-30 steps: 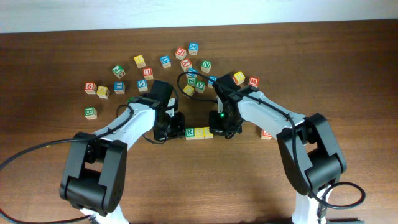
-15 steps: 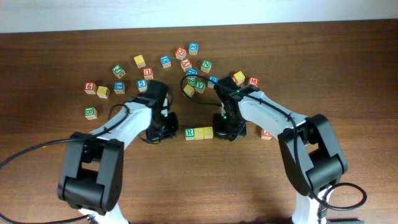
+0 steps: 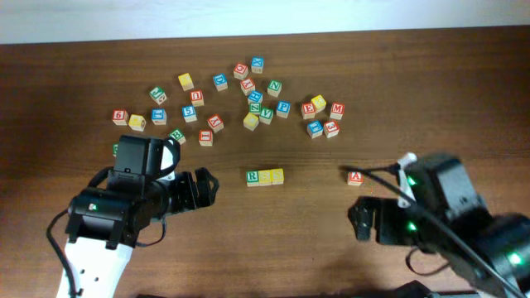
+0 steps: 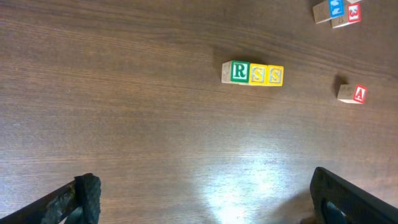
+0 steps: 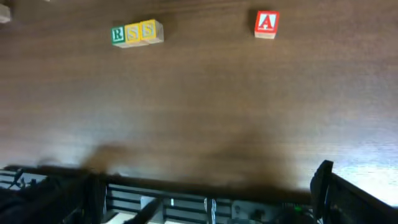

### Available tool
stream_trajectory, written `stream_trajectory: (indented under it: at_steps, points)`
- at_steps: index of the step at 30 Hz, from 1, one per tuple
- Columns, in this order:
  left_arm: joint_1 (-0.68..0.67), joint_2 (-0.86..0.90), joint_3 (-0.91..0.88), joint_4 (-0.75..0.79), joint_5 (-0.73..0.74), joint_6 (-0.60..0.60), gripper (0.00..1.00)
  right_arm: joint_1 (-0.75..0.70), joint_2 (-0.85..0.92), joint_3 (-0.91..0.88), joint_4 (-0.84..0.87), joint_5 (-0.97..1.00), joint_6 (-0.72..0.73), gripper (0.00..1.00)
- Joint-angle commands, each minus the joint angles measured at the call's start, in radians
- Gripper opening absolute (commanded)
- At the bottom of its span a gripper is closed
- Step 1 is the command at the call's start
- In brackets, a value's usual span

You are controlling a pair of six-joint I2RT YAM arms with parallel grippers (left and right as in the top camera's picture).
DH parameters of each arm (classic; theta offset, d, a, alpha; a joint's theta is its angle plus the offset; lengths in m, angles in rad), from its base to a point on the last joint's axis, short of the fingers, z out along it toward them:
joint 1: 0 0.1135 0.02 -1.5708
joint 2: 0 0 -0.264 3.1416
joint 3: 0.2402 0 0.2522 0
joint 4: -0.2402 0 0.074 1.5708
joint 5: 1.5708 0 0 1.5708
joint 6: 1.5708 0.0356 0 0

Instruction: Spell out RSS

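Observation:
The RSS row lies mid-table: a green R cube (image 3: 252,176) with two yellow S cubes (image 3: 265,176) (image 3: 277,175) touching in a line to its right. The left wrist view shows the R (image 4: 239,71) and both S cubes (image 4: 257,74) (image 4: 274,75) far ahead; the right wrist view shows R (image 5: 118,35), S (image 5: 133,33), S (image 5: 149,30). My left gripper (image 3: 201,187) (image 4: 205,193) sits left of the row, open and empty. My right gripper (image 3: 360,217) (image 5: 208,186) hovers at the front right, open and empty.
A red A cube (image 3: 355,177) (image 5: 267,23) lies alone to the right of the row. Many loose letter cubes (image 3: 248,91) are scattered across the back of the table. Bare table top lies under the right gripper.
Both arms have pulled back from the ends of the row towards the table's front, and both grippers have gone from shut to wide open. The row stays in place.

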Motion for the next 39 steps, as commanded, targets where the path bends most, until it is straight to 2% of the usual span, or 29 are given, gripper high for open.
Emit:
stream_trajectory:
  at_steps: [1,3,8,14,16,18,23,27,32,34,37,39]
  points:
    - [0.002,-0.008,0.003,-0.001,-0.018,0.009,0.99,0.002,-0.059,-0.017,-0.068,0.012,0.005,0.98]
    - [0.002,-0.008,0.003,-0.001,-0.018,0.009,0.99,0.002,-0.067,-0.017,-0.126,0.012,0.005,0.98]
    - [0.002,-0.008,0.003,-0.001,-0.018,0.009,0.99,0.002,-0.059,-0.017,-0.126,0.012,0.005,0.98]
    - [0.002,-0.008,0.003,-0.001,-0.018,0.009,0.99,-0.002,-0.056,-0.021,-0.109,0.171,0.001,0.98]
    - [0.002,-0.008,0.003,-0.001,-0.018,0.009,0.99,-0.048,-0.113,-0.094,0.053,0.186,-0.084,0.98]
    - [0.002,-0.008,0.003,-0.001,-0.018,0.009,0.99,-0.164,-0.241,-0.268,0.317,0.055,-0.292,0.98]
    - [0.002,-0.008,0.003,-0.001,-0.018,0.009,0.99,-0.329,-0.406,-0.561,0.639,-0.111,-0.549,0.98]
    - [0.002,-0.008,0.003,-0.001,-0.019,0.009,0.99,-0.332,-0.632,-0.840,0.909,-0.179,-0.554,0.98]
    - [0.002,-0.008,0.003,-0.001,-0.018,0.009,0.99,-0.334,-0.795,-1.094,1.180,-0.174,-0.555,0.98]
    - [0.002,-0.008,0.003,-0.001,-0.018,0.009,0.99,-0.334,-0.836,-1.148,1.251,-0.150,-0.554,0.98]
    - [0.002,-0.008,0.003,-0.001,-0.018,0.009,0.99,-0.339,-0.896,-1.191,1.268,-0.039,-0.554,0.98]
    - [0.002,-0.008,0.003,-0.001,-0.018,0.009,0.99,-0.370,-0.922,-1.243,1.331,-0.041,-0.554,0.98]
